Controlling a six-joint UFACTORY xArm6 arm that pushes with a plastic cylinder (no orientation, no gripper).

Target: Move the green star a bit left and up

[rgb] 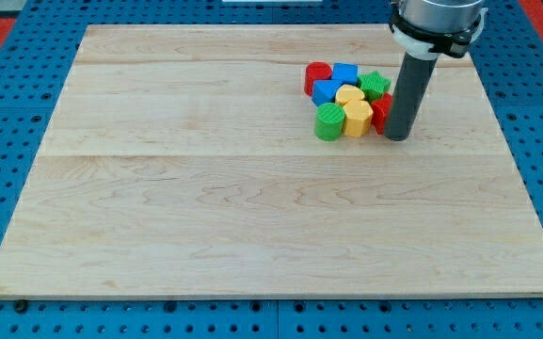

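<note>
No writing or labels can be read anywhere. The arm carries a plain rod rather than a hand, so it holds nothing. My tip (397,137) rests on the desk (252,207) at 4 o'clock from the green star (375,86), which sits at the cluster's 2 o'clock edge. The rod hides most of a red block (380,111), possibly touching it.

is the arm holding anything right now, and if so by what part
Nothing is held: the arm ends in a plain rod. My tip stands on the board at the cluster's right edge, against a red block, just below the green star.
</note>
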